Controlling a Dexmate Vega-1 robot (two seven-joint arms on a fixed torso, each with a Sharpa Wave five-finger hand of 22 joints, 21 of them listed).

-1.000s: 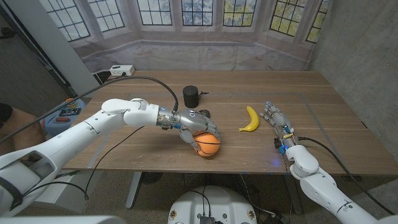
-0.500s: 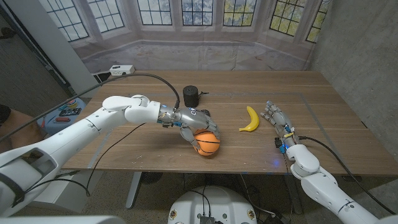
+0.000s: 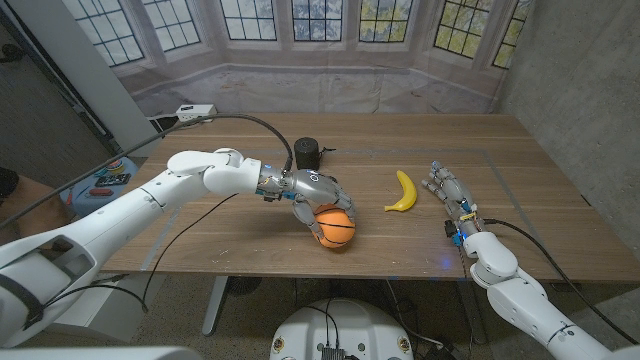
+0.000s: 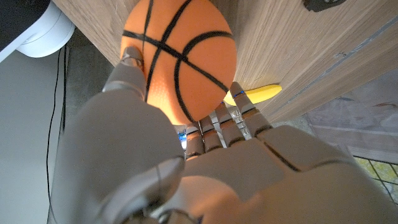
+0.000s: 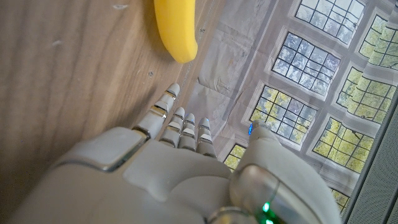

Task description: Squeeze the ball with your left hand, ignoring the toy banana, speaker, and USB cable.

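Ball: the orange ball sits on the desk near the front edge, a little left of centre, and the left robot hand is wrapped over its top and far side.
Grip: in the left wrist view the fingers curl round one side of the ball and the thumb presses the other, so the squeeze comes from both sides — a sound hold for this job.
Why down on the desk: as far as the head view shows, the ball rests on the wood, which gives the hand something to press against; no need to lift for a squeeze.
Stage: my read is that the squeeze is on or just starting; I can't tell from these frames whether the ball is dented.
Right robot hand: the right robot hand waits at the right of the desk with fingers straight and together, pointing to the far side, holding nothing, and in its wrist view its fingers stop short of the banana tip.
Banana: the banana lies right of the ball, apart from it, untouched.
Speaker: the black speaker stands just beyond the left hand, well clear of the grip.
Risk: a round ball could squirt out sideways toward the front edge if the pressure goes uneven.
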